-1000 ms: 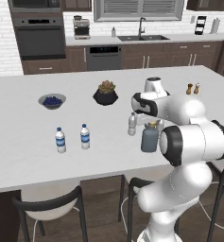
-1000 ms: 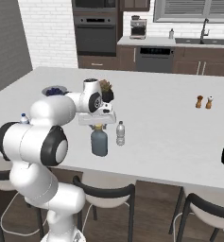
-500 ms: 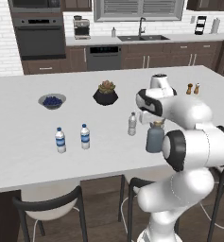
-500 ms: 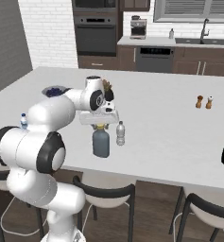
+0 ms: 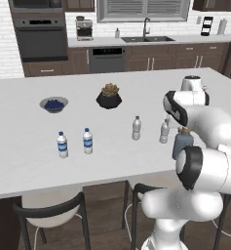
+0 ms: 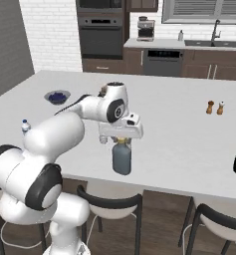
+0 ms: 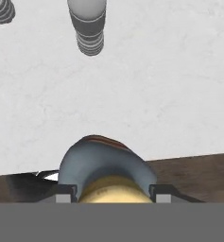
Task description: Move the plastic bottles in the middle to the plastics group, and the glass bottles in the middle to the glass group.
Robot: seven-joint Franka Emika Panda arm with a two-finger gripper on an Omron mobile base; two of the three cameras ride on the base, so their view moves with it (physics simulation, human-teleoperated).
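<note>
Gripper [image 6: 122, 140] holding the glass bottle [image 6: 122, 158], pointing straight down, fingers either side of the yellowish cap; hand view confirms the cap and slate-blue shoulders of the glass bottle [image 7: 106, 168] sitting right between the two finger tips [image 7: 65, 194] at the bottom edge. Jaws set narrowly about the cap, gripping it. Glass bottle [image 5: 182, 143] upright above the white island counter [image 5: 24, 132], near the front edge on the robot's side, base off the surface. Just beyond it, two unlabelled clear plastic bottles: one [image 5: 164, 132] just beside the glass bottle to its left in the left base view, the other [image 5: 136, 128] a little further left, both upright and apart from each other. Same pair seen from above in the hand view as ribbed grey shapes at the top, one [image 7: 87, 24] nearly in line with the gripper, the other [image 7: 1, 10] off at the corner. Plastics group, two blue-labelled bottles [image 5: 62, 145] and [image 5: 87, 141], upright side by side well to the left, near the front edge. Behind, a bowl of blueberries [image 5: 54, 104] and a dark potted plant [image 5: 109, 96]. Two small brown shakers [image 6: 215, 107] far across the counter on the right.
</note>
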